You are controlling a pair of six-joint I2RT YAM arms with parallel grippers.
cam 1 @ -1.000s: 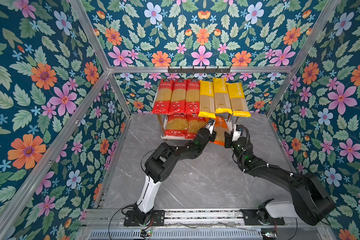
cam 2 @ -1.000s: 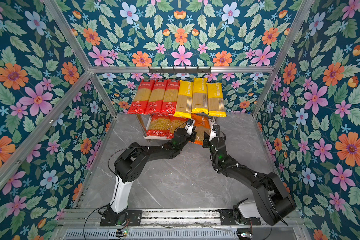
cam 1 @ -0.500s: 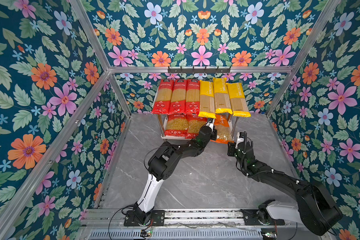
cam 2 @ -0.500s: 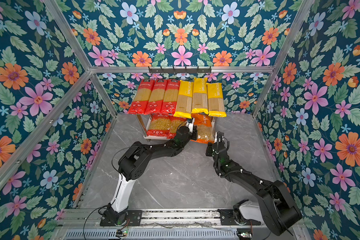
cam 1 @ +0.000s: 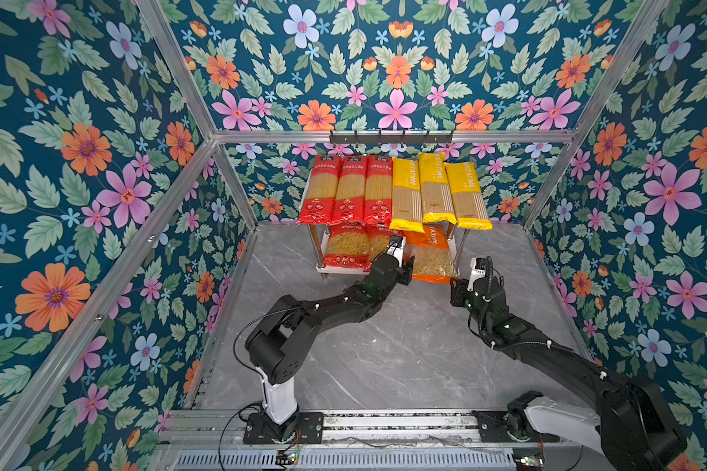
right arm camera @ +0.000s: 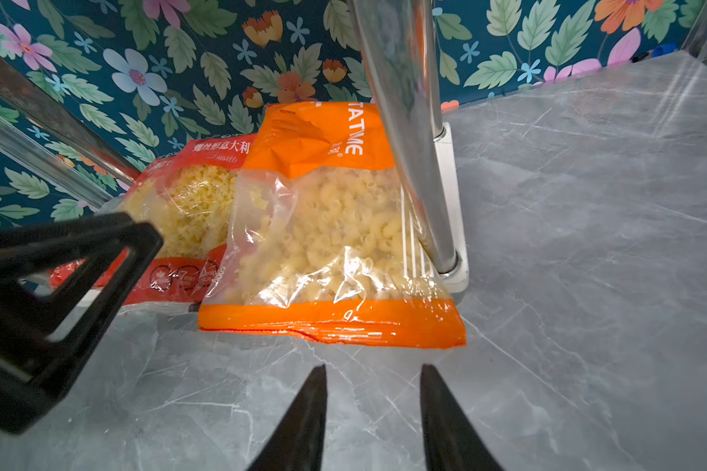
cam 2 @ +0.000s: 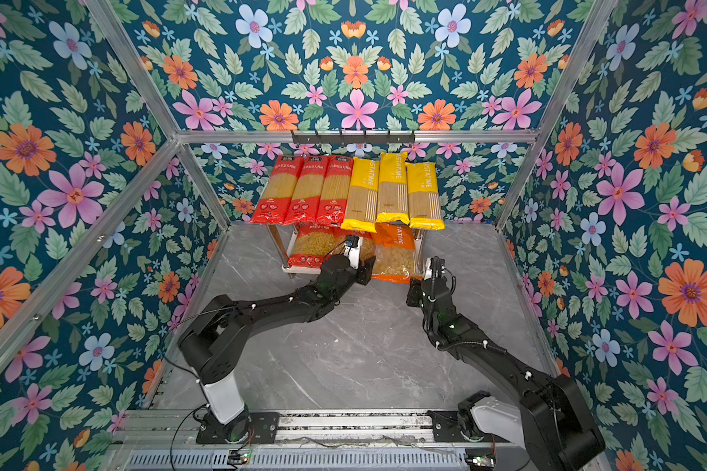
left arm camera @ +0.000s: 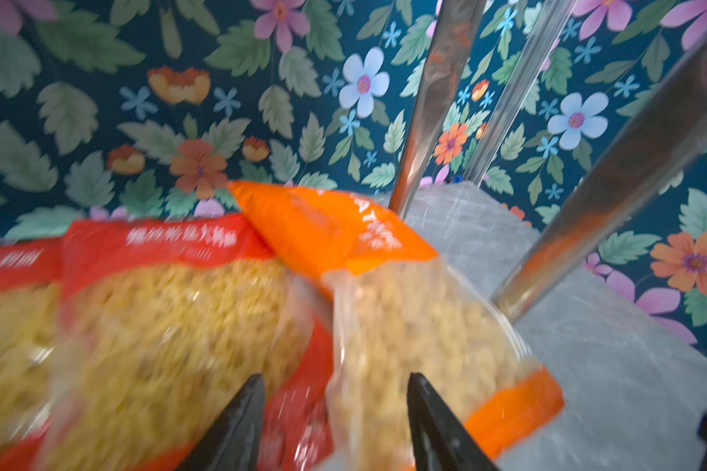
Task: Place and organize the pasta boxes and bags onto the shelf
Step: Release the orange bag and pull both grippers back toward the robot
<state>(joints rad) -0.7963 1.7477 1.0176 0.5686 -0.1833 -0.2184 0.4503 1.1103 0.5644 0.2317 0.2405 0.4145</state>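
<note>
- One shelf [cam 1: 314,244]: a two-tier rack with white boards and chrome legs. It stands at the back of the grey table [cam 1: 384,359], close to the flowered wall [cam 1: 262,179].
- Three red spaghetti packs [cam 1: 351,191]: they lie flat and side by side on the left half of the top tier. Their near ends hang over the front edge.
- Three yellow spaghetti packs [cam 1: 435,187]: they fill the right half of the top tier, and the nearest one touches the red row. The middle one sits a little further back than its neighbours.
- Two red pasta bags [cam 1: 345,248]: they lie on the lower tier, at the left and in the middle. In both top views the middle bag is partly hidden behind an arm.
- One orange pasta bag [right arm camera: 331,228]: it lies at the right end of the lower tier, with its right edge against the front right leg. Its left edge laps over the neighbouring red bag, and its bottom seam pokes out past the board's front.
- One left gripper [left arm camera: 335,383]: it is at the front of the lower tier, where the red and orange bags meet. Its jaws are spread well apart with nothing pinched. The wrist view is blurred, so I cannot tell whether the tips touch the plastic.
- One right gripper [right arm camera: 372,369]: it is well above the table, just in front of the orange bag and clear of it. Its jaws are partly spread and empty.
</note>
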